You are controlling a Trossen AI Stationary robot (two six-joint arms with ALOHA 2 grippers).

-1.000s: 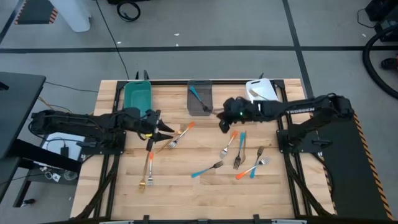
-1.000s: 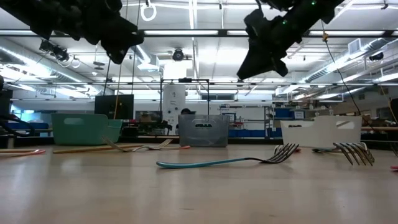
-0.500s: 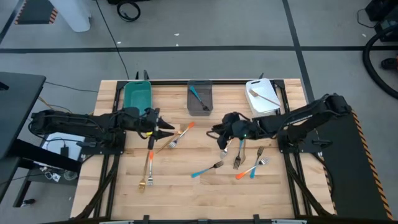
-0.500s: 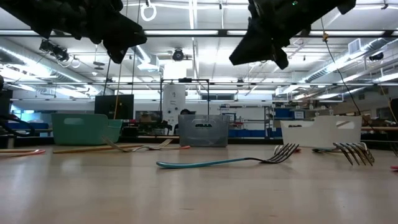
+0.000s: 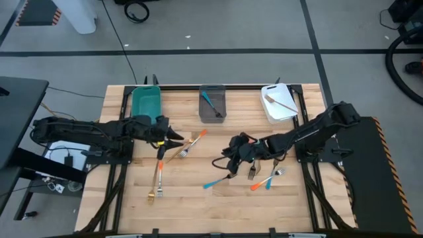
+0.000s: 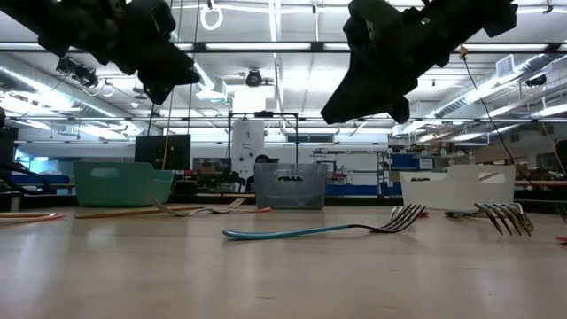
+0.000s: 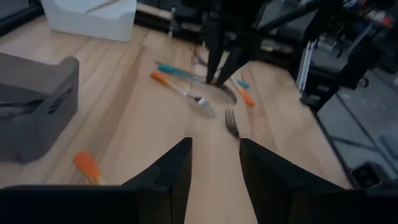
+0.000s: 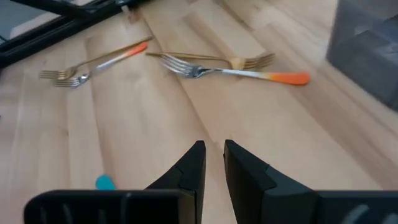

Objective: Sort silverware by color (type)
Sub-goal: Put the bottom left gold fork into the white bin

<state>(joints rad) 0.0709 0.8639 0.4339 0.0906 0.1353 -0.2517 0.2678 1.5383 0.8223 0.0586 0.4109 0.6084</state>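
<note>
A blue-handled fork (image 5: 210,104) lay in the grey bin (image 5: 212,114) and a golden-tan one (image 5: 281,104) in the white bin (image 5: 289,113); the teal bin (image 5: 146,101) looked empty. About ten forks (image 5: 254,164) remained on the wooden worktop (image 5: 192,198). The right hand (image 5: 230,160), narrowly open, hovered above a blue fork (image 5: 220,179); the left hand (image 5: 177,139), wider, held nothing.

Pale wooden plank table (image 5: 198,198) on grey concrete floor (image 5: 218,26) crossed by dark tape lines, long ceiling strip lights (image 6: 266,46), shelving and equipment beyond.

One teal bin (image 5: 135,101), one grey bin (image 5: 202,110), one white bin (image 5: 289,114); roughly ten forks (image 5: 218,180), some overlapping.
</note>
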